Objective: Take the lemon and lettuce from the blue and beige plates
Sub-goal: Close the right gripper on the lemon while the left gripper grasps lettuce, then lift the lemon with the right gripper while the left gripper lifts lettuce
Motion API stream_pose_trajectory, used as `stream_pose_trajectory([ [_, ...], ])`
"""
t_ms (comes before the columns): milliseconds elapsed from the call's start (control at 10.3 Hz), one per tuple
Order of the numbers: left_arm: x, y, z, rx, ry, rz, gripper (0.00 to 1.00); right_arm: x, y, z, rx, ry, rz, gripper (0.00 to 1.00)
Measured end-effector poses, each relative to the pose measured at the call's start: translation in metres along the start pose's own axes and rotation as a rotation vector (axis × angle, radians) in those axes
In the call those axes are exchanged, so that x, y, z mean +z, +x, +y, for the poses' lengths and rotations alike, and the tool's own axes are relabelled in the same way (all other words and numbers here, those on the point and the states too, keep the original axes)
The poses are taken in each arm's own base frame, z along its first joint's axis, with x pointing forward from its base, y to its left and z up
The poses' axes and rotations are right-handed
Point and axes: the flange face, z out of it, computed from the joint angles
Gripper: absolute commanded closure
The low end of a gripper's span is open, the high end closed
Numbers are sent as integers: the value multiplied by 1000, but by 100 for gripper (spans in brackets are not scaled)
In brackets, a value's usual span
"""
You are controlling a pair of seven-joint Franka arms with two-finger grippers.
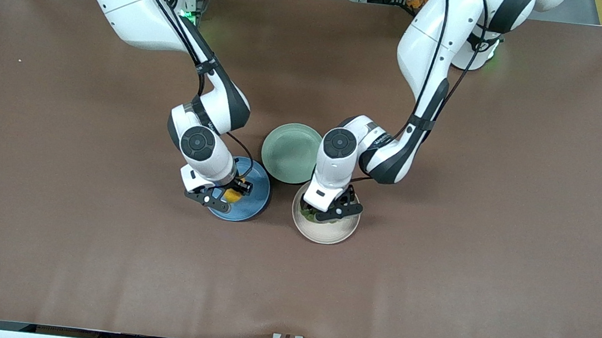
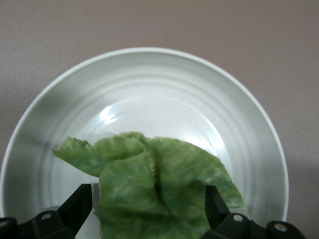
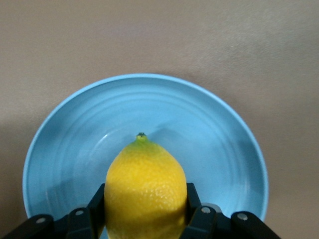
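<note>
The yellow lemon (image 3: 144,184) is held just above the blue plate (image 3: 149,104). My right gripper (image 3: 144,206) is shut on the lemon, with a finger pressed on each side. In the front view the right gripper (image 1: 224,197) is low over the blue plate (image 1: 257,201), and the lemon (image 1: 233,194) shows between its fingers. The green lettuce (image 2: 159,184) lies on the beige plate (image 2: 149,84). My left gripper (image 2: 148,201) is open, with its fingers down on either side of the leaf. In the front view the left gripper (image 1: 325,215) is low over the beige plate (image 1: 327,238).
A mint-green plate (image 1: 290,152) lies on the brown table between the two arms. It is farther from the front camera than the blue and beige plates and close to both. The blue and beige plates lie side by side with a small gap.
</note>
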Motion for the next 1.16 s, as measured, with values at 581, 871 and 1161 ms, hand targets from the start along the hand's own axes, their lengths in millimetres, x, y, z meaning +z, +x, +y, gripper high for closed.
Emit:
stream_pose_trajectory([
  [581, -10, -3, 3, 6, 50, -30, 100, -128, 63, 69, -81, -2, -55, 84],
  [871, -34, 3, 3, -2, 76, -43, 100, -144, 93, 135, -153, -4, -70, 84],
  [1161, -96, 25, 1, -29, 60, -27, 100, -128, 115, 216, -229, -25, -107, 83],
])
